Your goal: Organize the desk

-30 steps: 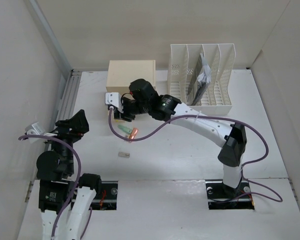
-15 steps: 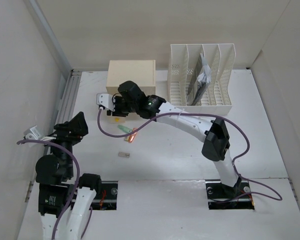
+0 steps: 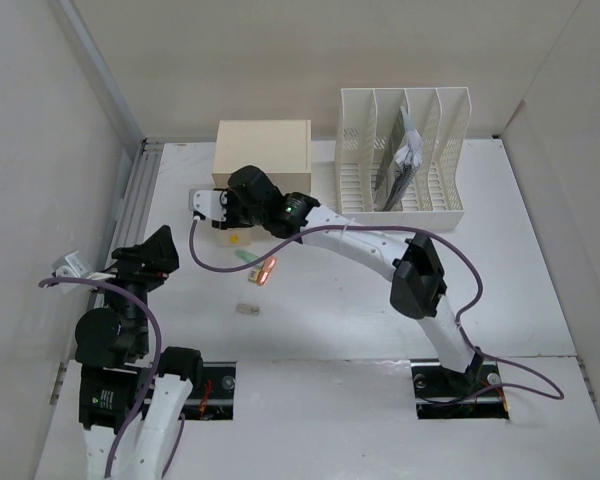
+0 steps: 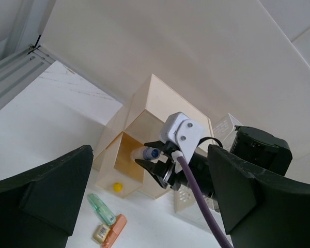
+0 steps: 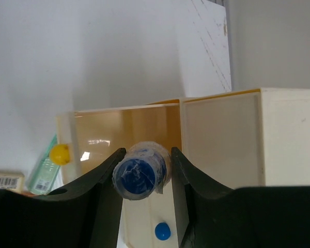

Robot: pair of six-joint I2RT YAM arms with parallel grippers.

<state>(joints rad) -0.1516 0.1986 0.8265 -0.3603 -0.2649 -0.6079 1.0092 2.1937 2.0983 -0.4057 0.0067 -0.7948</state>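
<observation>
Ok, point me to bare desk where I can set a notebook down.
Widest bare patch: the right side of the desk, between the file rack and the near edge, right of the right arm. Crowded: in front of the drawer box, where the right gripper holds a tube and markers lie; the left gripper hangs open nearby.

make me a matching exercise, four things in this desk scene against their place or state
Things
1. right tool
2. left tool
3. file rack
4. green marker

Place or state
a. lying on the desk in front of the drawer box
b. open, holding nothing
c. shut on a blue-capped tube
d. back right, papers in one slot

Pairs: 1-c, 2-b, 3-d, 4-a
</observation>
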